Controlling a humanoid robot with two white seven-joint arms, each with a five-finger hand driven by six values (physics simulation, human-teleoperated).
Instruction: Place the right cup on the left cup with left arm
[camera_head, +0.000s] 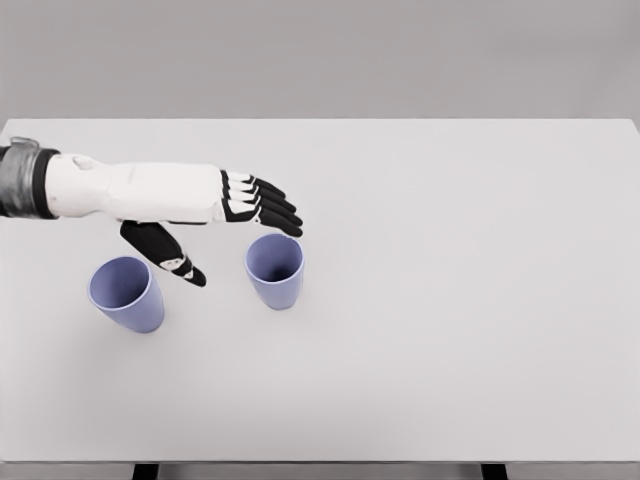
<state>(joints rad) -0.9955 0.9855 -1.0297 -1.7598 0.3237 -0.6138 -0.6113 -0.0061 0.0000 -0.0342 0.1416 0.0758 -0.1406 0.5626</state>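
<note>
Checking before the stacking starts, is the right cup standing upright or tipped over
Upright. The right cup stands on its base on the table, its open mouth facing up and its inside empty. The left hand hovers open beside its rim.

No readable text, labels, brands, numbers or signs anywhere in the head view.
</note>
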